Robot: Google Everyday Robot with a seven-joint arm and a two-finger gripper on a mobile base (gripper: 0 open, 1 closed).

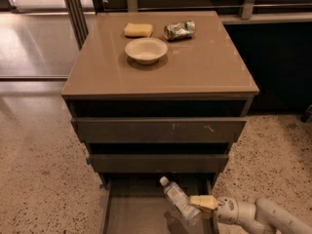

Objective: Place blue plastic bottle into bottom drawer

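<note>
The blue plastic bottle is clear with a white cap and lies tilted, cap pointing up-left, over the open bottom drawer. My gripper reaches in from the lower right on a white arm and is shut on the bottle's lower body with its tan fingers. The bottle is held above the drawer's right half; I cannot tell how far it is above the grey floor. The drawer is pulled out, below two plain drawers.
The cabinet top carries a white bowl, a yellow sponge and a crushed can. The middle drawer front is behind and above the bottle's cap. Speckled floor lies on both sides.
</note>
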